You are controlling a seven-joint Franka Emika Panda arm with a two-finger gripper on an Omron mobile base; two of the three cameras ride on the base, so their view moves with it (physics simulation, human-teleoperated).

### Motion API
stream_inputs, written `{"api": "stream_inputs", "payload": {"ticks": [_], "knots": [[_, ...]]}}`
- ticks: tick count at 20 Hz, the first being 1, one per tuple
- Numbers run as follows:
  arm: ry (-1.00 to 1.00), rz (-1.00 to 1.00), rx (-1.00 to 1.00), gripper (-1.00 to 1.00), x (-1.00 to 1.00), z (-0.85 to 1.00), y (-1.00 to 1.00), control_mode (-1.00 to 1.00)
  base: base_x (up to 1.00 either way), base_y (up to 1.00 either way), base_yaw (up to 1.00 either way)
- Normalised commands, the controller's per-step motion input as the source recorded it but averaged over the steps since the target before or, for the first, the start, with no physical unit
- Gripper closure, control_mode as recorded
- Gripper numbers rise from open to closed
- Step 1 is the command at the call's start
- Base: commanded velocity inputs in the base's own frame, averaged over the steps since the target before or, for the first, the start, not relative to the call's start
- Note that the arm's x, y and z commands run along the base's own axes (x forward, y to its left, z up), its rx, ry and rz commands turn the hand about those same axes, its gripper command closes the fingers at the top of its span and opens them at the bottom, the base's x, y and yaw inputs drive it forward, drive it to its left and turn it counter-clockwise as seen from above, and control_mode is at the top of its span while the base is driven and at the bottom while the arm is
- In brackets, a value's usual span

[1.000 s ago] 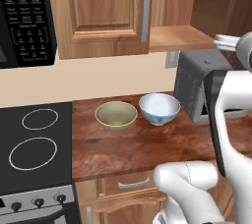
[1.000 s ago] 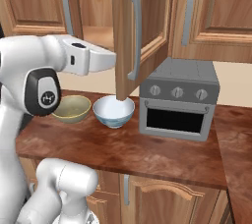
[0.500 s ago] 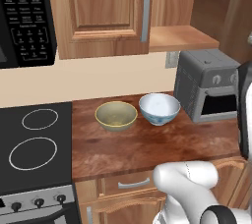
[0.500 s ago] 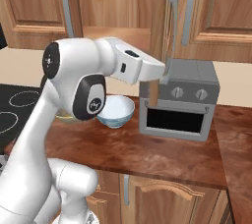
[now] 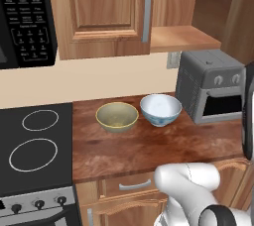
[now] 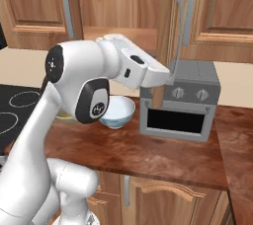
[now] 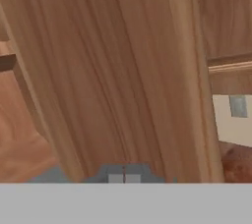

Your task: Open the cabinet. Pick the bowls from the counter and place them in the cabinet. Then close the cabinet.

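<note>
Reaching up and across the middle of the right base view, the white arm (image 6: 84, 86) bends at a dark-capped elbow and sends its forearm rightward toward the edge of the open cabinet door (image 6: 165, 31). The hand ends in front of that door edge, its fingers closed. In the hand view the camera sits close against a broad plank of warm brown wood (image 7: 123, 70), its grain running in long streaks, with a rounded lighter edge on the right.

The cabinet (image 5: 104, 12) fills the top of the left base view: its left door is shut, with a raised panel and a long vertical grey bar handle (image 5: 147, 9), while the right half stands open, showing a bare wooden shelf (image 5: 181, 37). In the right base view the open door's grey handle (image 6: 177, 26) stands upper centre.

On the counter (image 5: 149, 145), a glossy reddish-brown wood-grain top at centre frame, the two bowls sit just beside each other: the dull olive-yellow bowl (image 5: 117, 116) on the left, the white bowl (image 5: 160, 109), pale blue inside with blue markings outside, on the right. A boxy grey toaster oven (image 5: 211, 91) with round knobs stands to their right. The black stovetop (image 5: 34, 145) with white rings lies lower left, and a black microwave (image 5: 25, 17) hangs upper left.
</note>
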Motion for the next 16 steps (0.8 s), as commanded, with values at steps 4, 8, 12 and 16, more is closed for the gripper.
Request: {"api": "stream_inputs", "payload": {"ticks": [4, 8, 12, 16], "knots": [[-0.16, 0.01, -0.04, 1.0, -0.67, 0.09, 0.47, -1.0, 0.0, 0.0, 0.0], [-0.05, 0.0, -0.1, 1.0, -0.66, 0.53, 0.48, -1.0, 0.0, 0.0, 0.0], [0.0, 0.06, -0.11, 1.0, -0.41, 0.58, 0.74, -1.0, 0.0, 0.0, 0.0], [0.04, 0.11, -0.06, 1.0, -0.32, 0.51, 0.61, -1.0, 0.0, 0.0, 0.0]]}}
